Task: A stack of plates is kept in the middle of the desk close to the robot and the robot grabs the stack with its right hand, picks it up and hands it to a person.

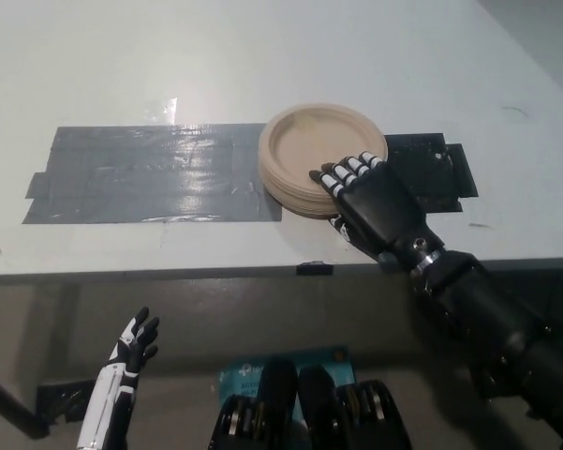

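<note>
A stack of tan plates sits on the white desk, over the dark tape near the front edge. My black right hand grips the stack's near right rim, its fingers lying over the top plate and the rest of the hand below the rim. The stack looks slightly raised at that side. My white left hand hangs below the desk edge at the lower left, fingers apart and holding nothing.
A wide strip of dark grey tape runs left of the plates, and a black patch lies to their right. The desk's front edge crosses the picture below the stack.
</note>
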You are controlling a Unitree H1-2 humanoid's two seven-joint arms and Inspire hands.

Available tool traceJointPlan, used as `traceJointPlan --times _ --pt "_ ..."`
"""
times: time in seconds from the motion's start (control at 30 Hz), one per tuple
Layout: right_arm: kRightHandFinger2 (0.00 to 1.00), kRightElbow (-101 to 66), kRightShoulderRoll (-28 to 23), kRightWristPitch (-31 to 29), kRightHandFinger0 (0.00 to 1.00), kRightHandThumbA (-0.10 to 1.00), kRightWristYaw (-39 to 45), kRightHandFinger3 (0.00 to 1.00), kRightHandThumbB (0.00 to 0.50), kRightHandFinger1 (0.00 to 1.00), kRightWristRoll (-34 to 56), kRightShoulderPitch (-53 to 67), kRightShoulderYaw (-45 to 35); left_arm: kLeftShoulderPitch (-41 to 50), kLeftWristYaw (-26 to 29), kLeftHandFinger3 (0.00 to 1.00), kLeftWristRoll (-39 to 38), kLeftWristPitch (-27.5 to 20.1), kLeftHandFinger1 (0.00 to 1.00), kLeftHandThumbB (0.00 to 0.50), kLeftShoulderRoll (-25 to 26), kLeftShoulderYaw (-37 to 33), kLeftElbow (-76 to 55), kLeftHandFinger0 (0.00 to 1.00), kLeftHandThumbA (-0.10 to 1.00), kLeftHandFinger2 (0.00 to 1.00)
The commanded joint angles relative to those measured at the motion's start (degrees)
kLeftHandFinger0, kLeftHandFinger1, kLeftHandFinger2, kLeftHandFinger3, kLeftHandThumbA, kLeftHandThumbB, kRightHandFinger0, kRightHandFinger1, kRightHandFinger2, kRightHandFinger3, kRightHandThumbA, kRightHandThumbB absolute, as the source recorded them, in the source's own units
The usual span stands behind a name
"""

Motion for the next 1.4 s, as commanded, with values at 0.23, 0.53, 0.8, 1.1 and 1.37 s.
traceJointPlan --times 0.23,0.53,0.8,1.1,1.37 --pt "0.03 -19.16 -5.12 -4.57 0.0 -0.1 -14.26 0.13 0.242 0.0 0.0 0.84 -4.7 -0.82 -0.83 1.0 -0.93 -1.26 1.0 0.0 1.1 0.3 -1.61 1.0 1.0 1.0" --pt "0.45 -39.96 -8.42 -3.77 0.0 -0.1 -4.67 0.68 0.259 0.02 0.18 4.03 -8.97 -1.11 -0.88 1.0 -1.02 -0.19 1.0 0.0 1.18 0.48 -1.98 1.0 1.0 1.0" --pt "0.5 -41.61 -8.09 -4.73 0.0 -0.1 -3.27 0.7 0.314 0.0 -0.78 4.46 -9.92 -1.42 -1.15 1.0 -1.1 0.45 1.0 0.0 1.06 0.44 -2.48 1.0 1.0 1.0" --pt "0.38 -32.36 -6.38 -6.09 0.0 -0.1 -2.93 0.53 0.311 0.0 -1.11 0.49 -10.66 -1.8 -1.12 1.0 -0.67 -0.27 1.0 0.0 1.34 0.23 -2.36 1.0 1.0 1.0" --pt "0.12 -19.9 -4.15 -6.91 0.0 -0.1 -6.8 0.43 0.301 0.0 -1.22 -4.89 -10.09 -1.03 -1.17 1.0 -0.69 0.14 1.0 0.0 1.37 0.09 -2.83 1.0 1.0 1.0"
